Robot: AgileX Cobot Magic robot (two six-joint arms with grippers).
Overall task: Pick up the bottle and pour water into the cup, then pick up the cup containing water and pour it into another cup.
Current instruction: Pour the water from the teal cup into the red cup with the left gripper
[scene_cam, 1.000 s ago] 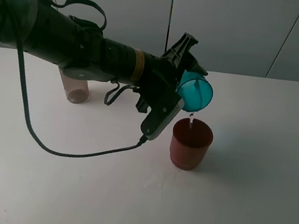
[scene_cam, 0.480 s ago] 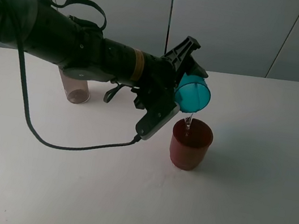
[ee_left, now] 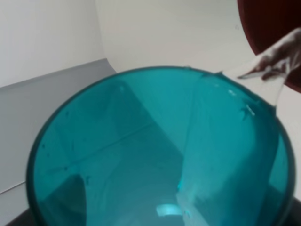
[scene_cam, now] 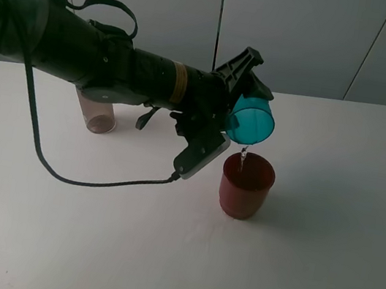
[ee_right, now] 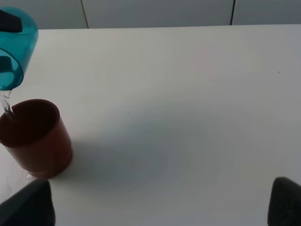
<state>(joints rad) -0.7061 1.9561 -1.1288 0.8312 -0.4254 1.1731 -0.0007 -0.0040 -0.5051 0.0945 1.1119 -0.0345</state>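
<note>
My left gripper (scene_cam: 248, 94) is shut on the teal cup (scene_cam: 250, 121) and holds it tilted, mouth down, just above the red cup (scene_cam: 246, 185). A thin stream of water (scene_cam: 243, 155) runs from the teal rim into the red cup. The left wrist view looks into the teal cup (ee_left: 155, 155), with water leaving its lip toward the red cup (ee_left: 273, 33). The right wrist view shows the teal cup (ee_right: 14, 47) over the red cup (ee_right: 35, 136). The bottle's lower part (scene_cam: 100, 115) stands behind my left arm; its top is hidden. My right gripper (ee_right: 155, 212) is open and empty.
The white table (scene_cam: 324, 248) carries everything. A black cable (scene_cam: 89, 190) hangs from the left arm and loops over the table to the left of the red cup. A pale wall (scene_cam: 307, 37) runs behind the table's far edge.
The left gripper has rolled the teal cup further over, turning its mouth more downward. Water keeps running into the red cup. The bottle and red cup have not moved.
</note>
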